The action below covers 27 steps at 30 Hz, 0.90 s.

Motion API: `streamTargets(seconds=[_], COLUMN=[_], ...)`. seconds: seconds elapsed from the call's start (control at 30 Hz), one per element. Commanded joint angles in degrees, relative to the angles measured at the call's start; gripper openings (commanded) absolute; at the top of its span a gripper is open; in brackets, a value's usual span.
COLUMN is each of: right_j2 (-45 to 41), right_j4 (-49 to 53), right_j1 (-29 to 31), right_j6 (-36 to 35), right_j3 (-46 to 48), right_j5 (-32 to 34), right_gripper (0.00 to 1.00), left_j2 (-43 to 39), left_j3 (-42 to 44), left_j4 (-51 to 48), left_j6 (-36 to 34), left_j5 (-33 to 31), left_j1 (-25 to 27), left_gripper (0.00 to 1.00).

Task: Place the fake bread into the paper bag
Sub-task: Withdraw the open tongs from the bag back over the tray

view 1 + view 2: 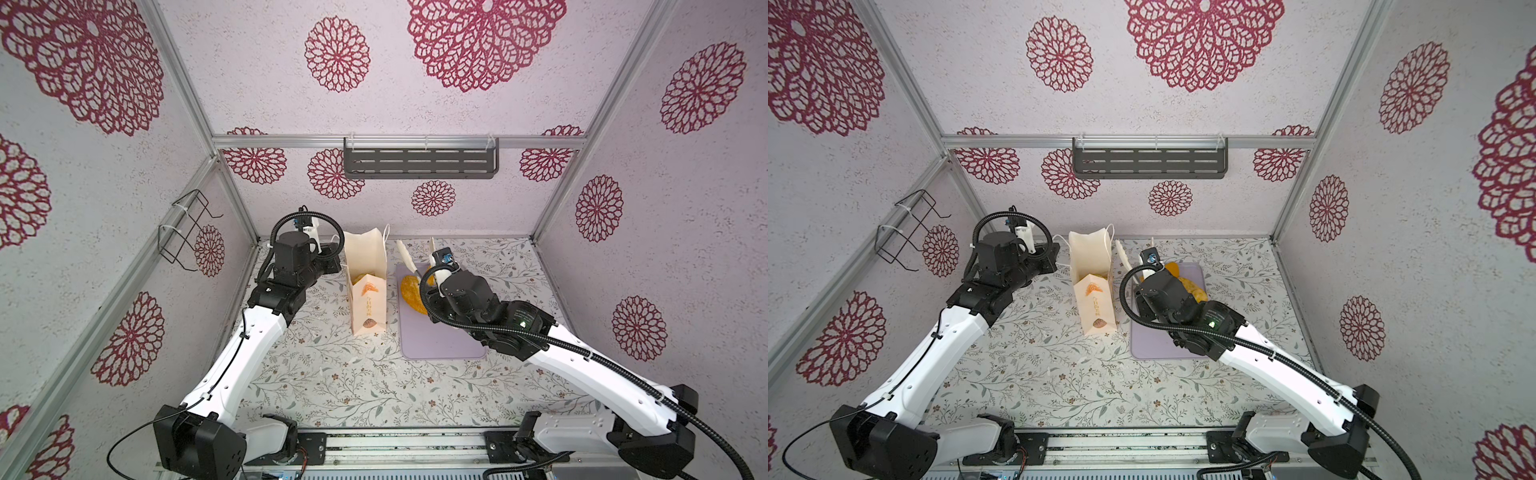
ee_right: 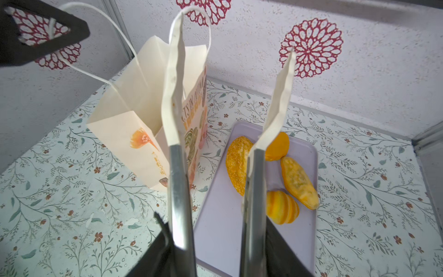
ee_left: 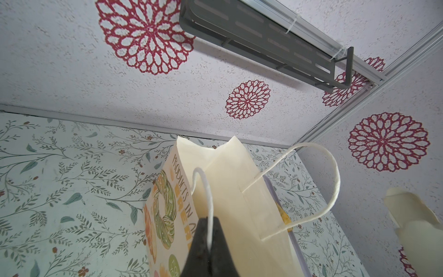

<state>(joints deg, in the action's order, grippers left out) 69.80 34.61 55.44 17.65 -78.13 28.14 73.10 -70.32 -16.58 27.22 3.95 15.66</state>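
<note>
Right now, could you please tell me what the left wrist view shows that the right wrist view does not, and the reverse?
Only the left wrist view shows the grey slotted shelf plainly. Only the right wrist view shows the orange emblem on the paper bag and four fake breads laid out on the lilac tray. Both share that bag, the left pincer shut on its white cord handle, and the cream tips of the tongs.

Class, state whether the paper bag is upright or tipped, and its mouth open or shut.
Upright, mouth open: the paper bag stands on its base, the left gripper pinching one cord handle; yellow bread shows inside.
</note>
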Motion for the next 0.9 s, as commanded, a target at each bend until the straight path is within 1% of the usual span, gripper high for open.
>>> streamTargets(seconds=[0.0, 0.27, 0.4, 0.47, 0.87], right_j2=[-4.6, -7.4, -6.7, -6.2, -4.1], right_j4=[-2.5, -3.1, -3.6, -3.8, -5.9], right_j1=[-1.8, -6.9, -9.5, -10.4, -14.2], right_j6=[-0.4, -1.9, -2.7, -3.3, -5.9], right_j3=[0.7, 5.7, 8.1, 9.0, 13.5], right_j5=[2.3, 0.8, -0.8, -1.9, -5.9], right_gripper=[0.51, 0.5, 0.5, 0.49, 0.48], left_j2=[-0.1, -1.0, -0.2, 0.2, 1.1], left_j3=[0.6, 1.9, 1.0, 0.1, 0.0], left_j4=[1.3, 2.6, 1.4, 0.1, 0.0], left_j6=[-0.2, -0.1, -0.6, -1.0, -1.1], left_j5=[-1.4, -2.1, -2.0, -3.1, -3.0], left_j1=[0.3, 0.3, 0.3, 0.2, 0.0], left_gripper=[0.0, 0.0, 0.0, 0.0, 0.0])
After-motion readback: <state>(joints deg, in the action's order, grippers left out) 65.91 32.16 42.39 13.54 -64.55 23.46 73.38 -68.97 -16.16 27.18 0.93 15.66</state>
